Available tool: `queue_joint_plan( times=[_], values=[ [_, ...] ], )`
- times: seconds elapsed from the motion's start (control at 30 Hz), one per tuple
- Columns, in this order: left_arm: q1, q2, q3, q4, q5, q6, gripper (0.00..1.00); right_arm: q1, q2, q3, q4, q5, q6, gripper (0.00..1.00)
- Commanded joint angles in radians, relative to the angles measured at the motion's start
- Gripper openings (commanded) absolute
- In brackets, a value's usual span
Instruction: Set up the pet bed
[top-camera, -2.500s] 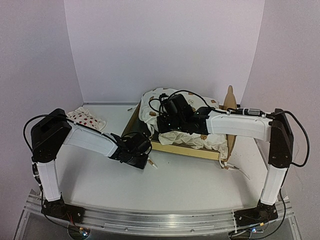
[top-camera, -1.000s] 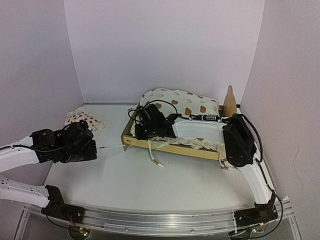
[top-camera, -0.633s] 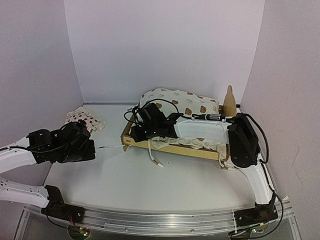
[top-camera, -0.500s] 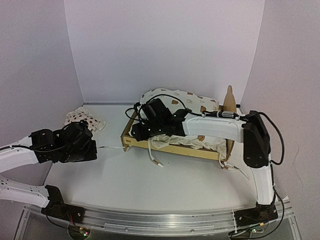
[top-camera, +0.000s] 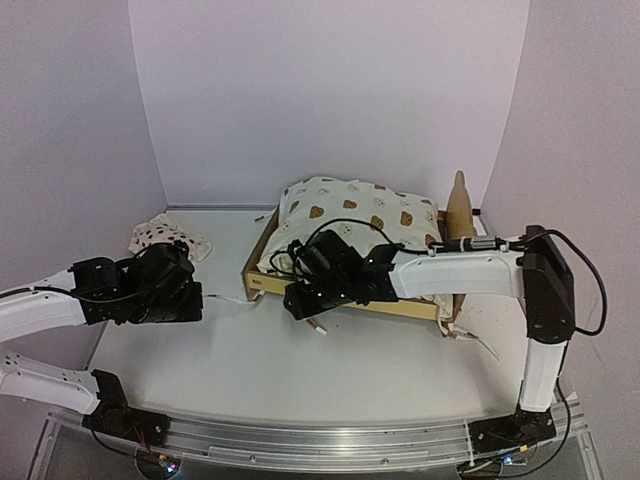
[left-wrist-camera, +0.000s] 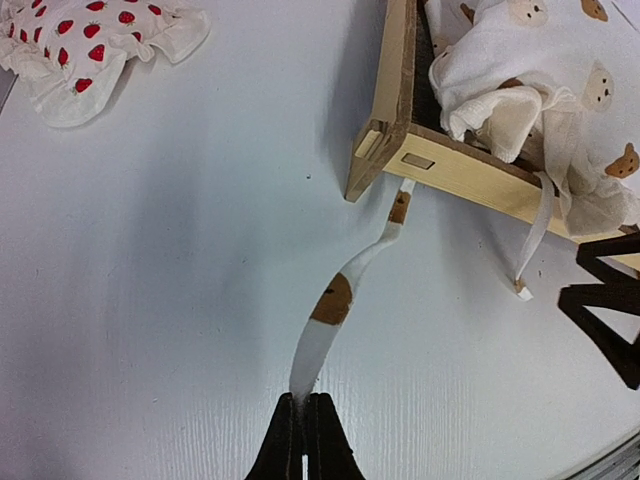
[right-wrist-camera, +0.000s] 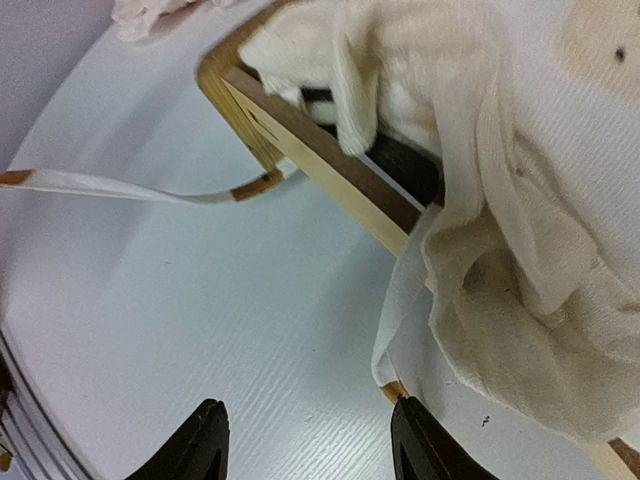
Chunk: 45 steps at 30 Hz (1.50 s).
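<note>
The pet bed (top-camera: 255, 283) is a light plywood frame at the back right, and a cream bear-print cushion (top-camera: 360, 212) lies heaped in it. Seen from the left wrist, my left gripper (left-wrist-camera: 303, 405) is shut on the end of a cushion tie (left-wrist-camera: 335, 295), which runs from the bed's near-left corner (left-wrist-camera: 385, 150). My right gripper (right-wrist-camera: 305, 435) stands open over bare table, just in front of the front rail (right-wrist-camera: 330, 175). A second tie's end (right-wrist-camera: 390, 385) hangs just short of its right finger; nothing is between the fingers.
A white pillow with red strawberries (top-camera: 165, 237) lies at the back left. The headboard's ear (top-camera: 459, 205) rises at the bed's right end. Another tie (top-camera: 472, 341) trails off the bed's right corner. Walls close in on three sides.
My right gripper opened, let go of the cushion and drew back out of the bed to in front of its rail. The cushion now shows heaped in the frame. The left gripper still holds the tie.
</note>
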Motion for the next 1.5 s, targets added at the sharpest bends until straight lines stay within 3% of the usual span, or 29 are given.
queue_joint_plan(
  times=[0.0, 0.37, 0.57, 0.67, 0.9, 1.27, 1.47],
  values=[
    [0.000, -0.005, 0.031, 0.029, 0.010, 0.021, 0.00, -0.002, 0.074, 0.038, -0.006, 0.057, 0.049, 0.55],
    [0.000, -0.024, 0.016, 0.039, 0.025, 0.032, 0.00, -0.002, 0.174, 0.094, 0.030, 0.180, 0.011, 0.40],
    [0.000, -0.037, 0.016, 0.039, 0.028, 0.042, 0.00, -0.003, 0.211, 0.111, 0.059, 0.133, -0.010, 0.07],
    [0.000, -0.047, 0.018, 0.040, 0.029, 0.050, 0.00, 0.001, 0.207, 0.104, 0.105, 0.025, 0.027, 0.01],
    [0.000, -0.057, 0.031, 0.033, 0.032, 0.066, 0.00, 0.085, 0.230, 0.194, 0.143, -0.079, 0.016, 0.00],
    [0.000, -0.097, 0.038, 0.000, 0.031, 0.075, 0.00, 0.182, 0.470, 0.559, 0.152, -0.139, 0.006, 0.00],
    [0.000, -0.100, 0.034, -0.004, 0.033, 0.076, 0.00, 0.194, 0.543, 0.567, 0.345, -0.159, 0.025, 0.00]
  ],
)
